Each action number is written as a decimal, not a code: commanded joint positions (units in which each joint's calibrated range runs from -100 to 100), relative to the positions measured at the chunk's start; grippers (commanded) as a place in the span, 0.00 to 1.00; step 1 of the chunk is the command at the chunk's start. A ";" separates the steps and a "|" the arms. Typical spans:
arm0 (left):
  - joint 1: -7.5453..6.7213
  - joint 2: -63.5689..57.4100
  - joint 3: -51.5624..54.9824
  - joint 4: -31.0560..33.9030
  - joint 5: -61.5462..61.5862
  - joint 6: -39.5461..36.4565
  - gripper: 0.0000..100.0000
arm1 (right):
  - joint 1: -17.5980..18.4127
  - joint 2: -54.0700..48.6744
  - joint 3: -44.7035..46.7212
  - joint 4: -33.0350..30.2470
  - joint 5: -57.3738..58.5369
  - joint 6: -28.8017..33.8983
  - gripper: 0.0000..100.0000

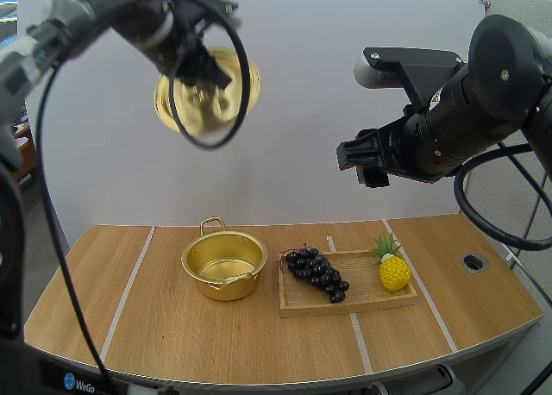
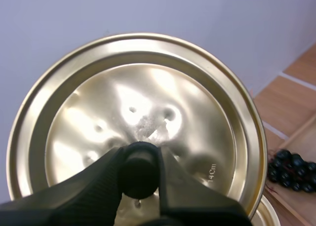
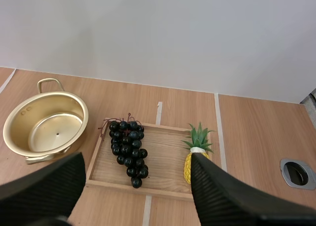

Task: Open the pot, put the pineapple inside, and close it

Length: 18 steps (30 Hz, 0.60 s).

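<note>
Pinching the black knob [image 2: 139, 169] of the round gold lid [image 2: 197, 97] in left fingers [image 2: 96, 186], had the gold metal pot [image 1: 221, 290] open; spread right fingers [image 3: 232, 196] high over the yellow pineapple [image 1: 394, 272], not yet in.

My right arm [image 1: 509, 76] is matte black, a fat rounded housing that narrows to a cylinder. My left arm [image 1: 73, 15] has grey metal sections ahead of black ones. Both sets of jaws are black, with fingers [image 3: 227, 196] finely ribbed inside.

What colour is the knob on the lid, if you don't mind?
Black; the knob shows best in the left wrist view.
</note>
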 commanded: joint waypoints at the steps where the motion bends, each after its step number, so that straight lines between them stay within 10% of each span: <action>1: -0.17 -1.01 -7.00 2.97 -0.59 -2.68 0.00 | -0.20 -0.19 -0.37 -0.39 0.00 0.10 1.00; 18: -0.17 -1.01 -27.90 9.89 -11.17 -10.25 0.00 | -0.20 0.38 -0.37 -2.75 0.00 0.76 1.00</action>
